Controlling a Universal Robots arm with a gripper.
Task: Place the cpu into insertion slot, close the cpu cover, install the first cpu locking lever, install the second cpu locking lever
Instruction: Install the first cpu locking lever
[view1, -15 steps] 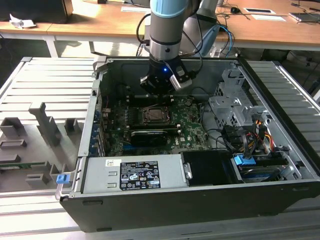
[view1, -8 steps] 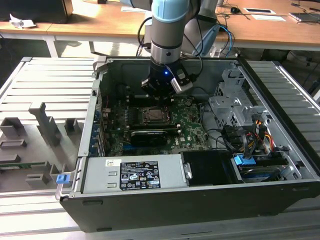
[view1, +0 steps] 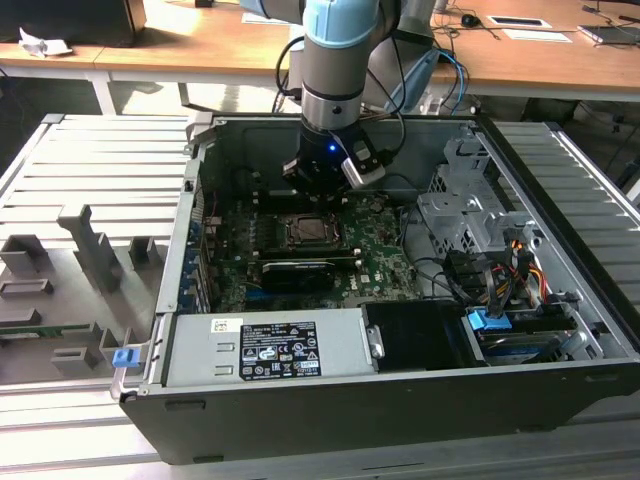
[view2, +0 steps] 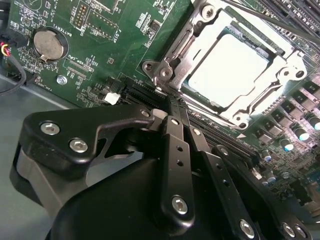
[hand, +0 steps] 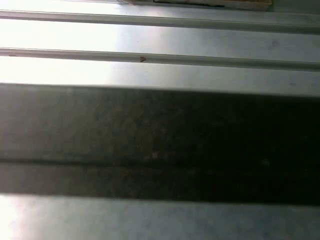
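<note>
In the middle of the exterior view, your big open computer case (view1: 560, 230) is lying flat so its inside faces up at you. That is why the arm can come straight down into it. The green board (view1: 380, 262) is lying on the floor of the case, and the arm's grey and blue body (view1: 335, 60) is standing over the upper middle of the frame, just above the board.

Your gripper (view1: 322, 180) is hanging low over the board, near the upper edge of the insertion slot (view1: 308, 232). In the second wrist view, the gripper (view2: 172, 105) is filling the lower half of the frame, and its two black fingers (view2: 176, 145) are lying pressed together with nothing between them. Their tips are sitting right at the lower left corner of the insertion slot (view2: 172, 65), close to the thin metal bar running along its edge. I think you are keeping them shut like one thin stick so they can push on a small part there.

The cpu (view2: 227, 70) is sitting in the slot already, in the upper right of that frame, with its shiny grey face up. The cpu cover (view2: 280, 70) is lying flat over it, and its big window is letting the chip show through. I cannot tell if the levers are locked.
</note>
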